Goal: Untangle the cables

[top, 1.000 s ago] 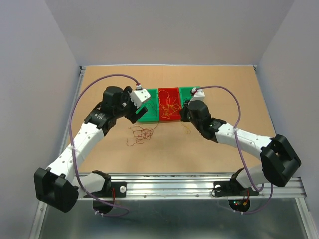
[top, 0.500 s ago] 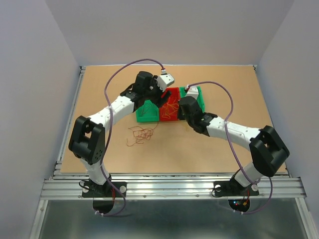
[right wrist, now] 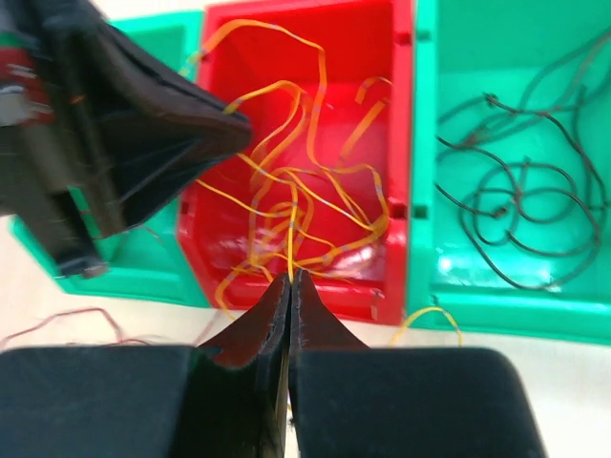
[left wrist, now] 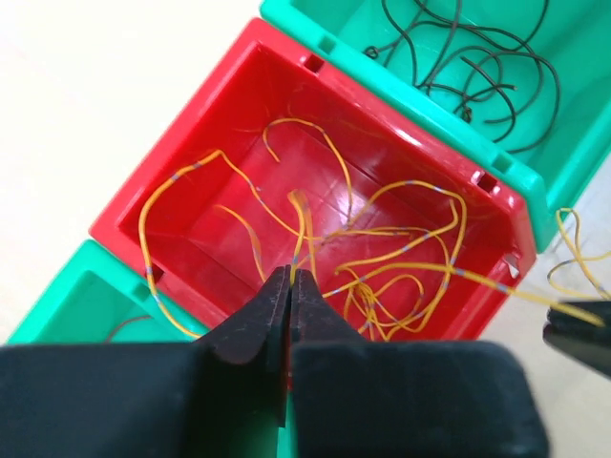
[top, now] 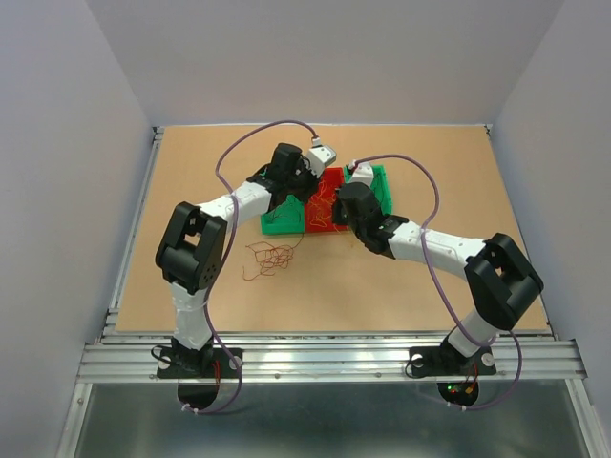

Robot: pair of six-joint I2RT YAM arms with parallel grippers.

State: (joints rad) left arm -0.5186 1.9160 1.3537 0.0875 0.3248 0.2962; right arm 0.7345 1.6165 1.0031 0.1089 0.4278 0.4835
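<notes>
The cables are thin curly strands. Yellow cables (left wrist: pixel 401 253) (right wrist: pixel 286 186) fill the red bin (top: pixel 327 196) (left wrist: pixel 205 124) (right wrist: pixel 382 286). Dark cables (left wrist: pixel 477 67) (right wrist: pixel 516 205) lie in the right green bin (top: pixel 380 186). A red cable clump (top: pixel 270 258) lies on the table. My left gripper (top: pixel 307 194) (left wrist: pixel 291 274) hangs over the red bin, shut on a yellow strand. My right gripper (top: pixel 334 221) (right wrist: pixel 290 277) is at that bin's near wall, also shut on a yellow strand. Each gripper shows in the other's wrist view.
A second green bin (top: pixel 283 219) (left wrist: pixel 86 305) (right wrist: pixel 143 267) stands left of the red one, with a thin red strand inside. Another yellow strand (right wrist: pixel 425 320) loops over the front of the right green bin. Brown table (top: pixel 401 277) lies all round.
My left arm swung right from the left green bin to over the red bin, and its jaws closed on a yellow strand. My right arm edged left, still shut.
</notes>
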